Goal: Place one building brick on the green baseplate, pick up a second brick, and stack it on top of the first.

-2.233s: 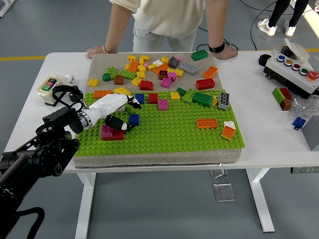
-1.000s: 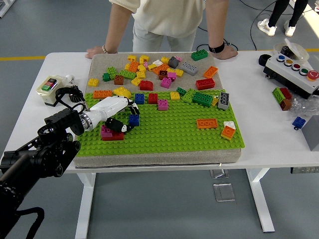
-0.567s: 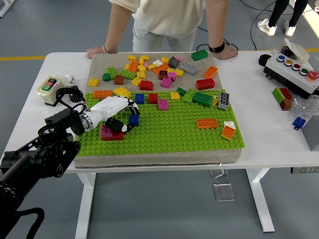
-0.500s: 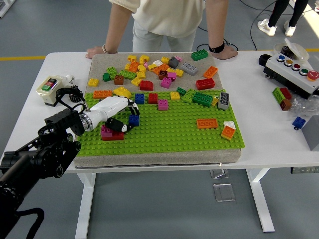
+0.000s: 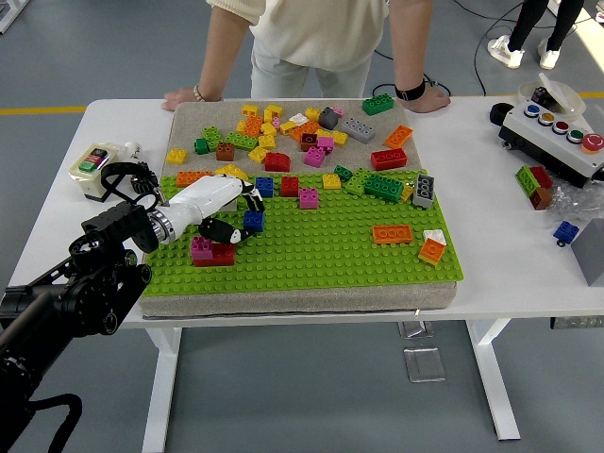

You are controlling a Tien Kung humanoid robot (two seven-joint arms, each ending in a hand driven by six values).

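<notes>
Now the robot's left hand (image 5: 226, 209), white with black fingertips, holds a blue brick (image 5: 253, 221) pinched between thumb and fingers, over the left part of the green baseplate (image 5: 321, 250). Compared with a moment ago, hand and brick sit slightly higher and farther from the pink-and-red stacked bricks (image 5: 211, 251) just beside it. A person's hands (image 5: 179, 98) rest unmoved on the tabletop's (image 5: 510, 236) far edge.
</notes>
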